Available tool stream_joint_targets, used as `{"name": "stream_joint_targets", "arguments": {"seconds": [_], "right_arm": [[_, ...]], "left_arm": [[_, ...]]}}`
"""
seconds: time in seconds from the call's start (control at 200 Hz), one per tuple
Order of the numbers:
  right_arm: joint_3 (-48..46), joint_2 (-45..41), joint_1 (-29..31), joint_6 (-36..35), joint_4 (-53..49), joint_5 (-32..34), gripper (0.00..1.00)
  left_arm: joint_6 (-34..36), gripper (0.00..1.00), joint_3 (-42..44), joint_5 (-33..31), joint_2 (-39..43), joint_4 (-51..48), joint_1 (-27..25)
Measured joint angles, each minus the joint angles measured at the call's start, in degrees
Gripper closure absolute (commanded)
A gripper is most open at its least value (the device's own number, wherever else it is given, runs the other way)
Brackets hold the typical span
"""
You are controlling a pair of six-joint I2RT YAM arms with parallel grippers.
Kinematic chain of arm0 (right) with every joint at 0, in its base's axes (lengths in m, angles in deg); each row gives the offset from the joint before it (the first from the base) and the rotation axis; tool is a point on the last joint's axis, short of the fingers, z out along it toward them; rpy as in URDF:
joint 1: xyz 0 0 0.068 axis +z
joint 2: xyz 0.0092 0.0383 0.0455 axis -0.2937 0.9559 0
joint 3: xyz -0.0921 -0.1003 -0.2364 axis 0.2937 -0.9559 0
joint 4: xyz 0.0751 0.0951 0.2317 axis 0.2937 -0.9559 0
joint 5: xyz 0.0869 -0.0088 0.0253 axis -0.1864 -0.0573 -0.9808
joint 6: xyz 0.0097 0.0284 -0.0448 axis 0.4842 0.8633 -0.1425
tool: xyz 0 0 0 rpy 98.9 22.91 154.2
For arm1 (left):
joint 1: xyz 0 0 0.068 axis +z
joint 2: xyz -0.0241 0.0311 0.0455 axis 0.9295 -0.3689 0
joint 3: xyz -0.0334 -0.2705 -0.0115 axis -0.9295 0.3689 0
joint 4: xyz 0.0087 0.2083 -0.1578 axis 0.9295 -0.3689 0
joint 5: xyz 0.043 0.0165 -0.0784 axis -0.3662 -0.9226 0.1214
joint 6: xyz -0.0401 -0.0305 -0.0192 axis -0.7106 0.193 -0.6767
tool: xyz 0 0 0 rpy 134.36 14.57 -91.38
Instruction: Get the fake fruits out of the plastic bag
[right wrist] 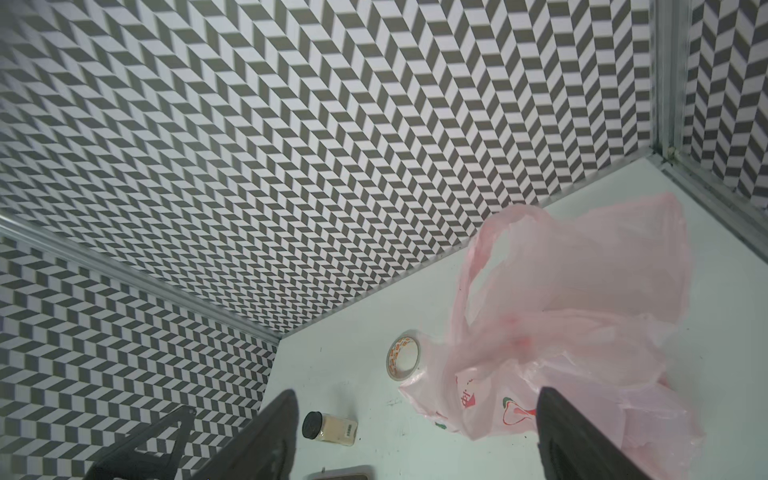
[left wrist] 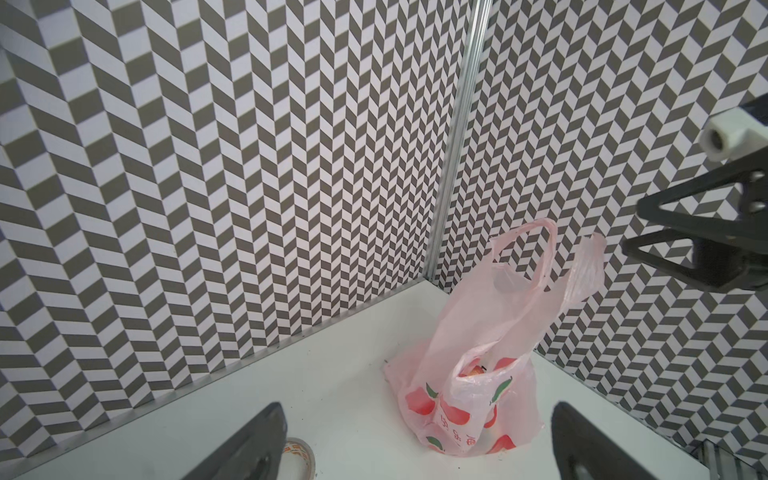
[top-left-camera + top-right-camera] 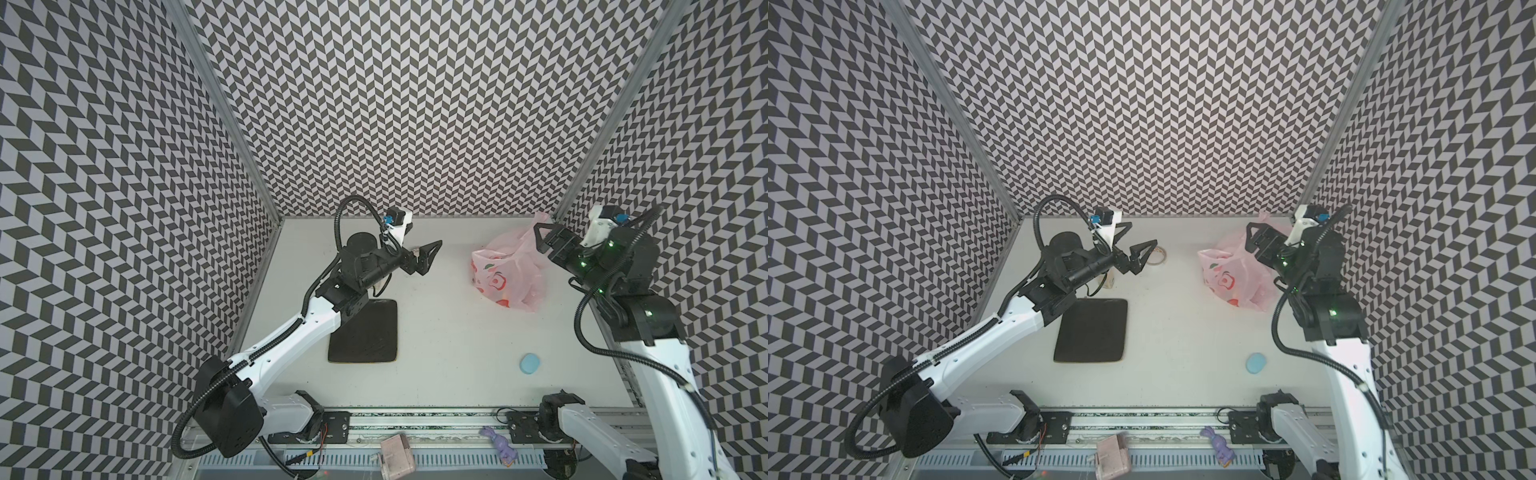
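Note:
The plastic bag [image 3: 509, 270] [image 3: 1233, 276] is a thin pink carrier bag printed with red fruit pictures. It slumps on the white table near the back right corner with its handles [image 2: 540, 249] standing up. An orange-red shape [image 2: 471, 370] shows in the bag's mouth; otherwise the fake fruits are hidden inside. My right gripper [image 3: 538, 239] [image 3: 1249, 239] [image 2: 631, 230] [image 1: 415, 457] hangs open just above and to the right of the bag, close to the handles, holding nothing. Left of the bag and well apart from it, my left gripper [image 3: 432, 255] [image 3: 1144, 257] [image 2: 415, 457] points at it, open and empty.
A black square tray [image 3: 365, 332] [image 3: 1094, 332] lies under the left arm. A tape roll [image 3: 1158, 255] [image 1: 405, 355] and a small jar [image 1: 330, 428] with a black lid lie near the left gripper. A blue oval thing [image 3: 530, 365] sits front right. Patterned walls stand close behind the bag.

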Motion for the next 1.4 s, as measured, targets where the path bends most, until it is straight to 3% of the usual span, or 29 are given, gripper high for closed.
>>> {"name": "stream_joint_targets", "arguments": {"seconds": [0.09, 0.28, 0.391, 0.641, 0.896, 1.227, 1.402], "right_arm": [[0.0, 4.2, 0.0, 0.9, 0.3, -0.4, 0.27], [-1.9, 7.0, 0.0, 2.0, 4.1, -0.4, 0.69], [-3.9, 6.3, 0.0, 0.5, 5.6, 0.0, 0.82], [-15.7, -4.0, 0.0, 0.2, -0.4, 1.2, 0.84], [-28.0, -14.8, 0.0, 8.3, -6.6, 0.5, 0.83], [-35.2, -15.6, 0.0, 13.1, -7.1, -1.2, 0.83], [-36.8, -14.5, 0.0, 13.2, -7.7, -2.0, 0.83]], "left_arm": [[0.0, 0.02, -1.0, -0.4, -2.3, 0.0, -0.8], [0.0, 0.02, -4.6, -0.5, -6.8, -0.1, -1.4], [-0.2, 0.02, -5.9, -0.1, -8.5, 0.2, -1.7], [0.9, 0.0, -11.6, 2.0, -15.3, 0.4, -6.4], [2.7, 0.0, -19.0, 3.9, -24.5, -0.3, -11.3], [10.4, 0.0, -36.3, 4.9, -37.5, -3.0, -14.2], [10.7, 0.0, -45.4, -2.0, -45.9, -3.3, -15.5]]}}
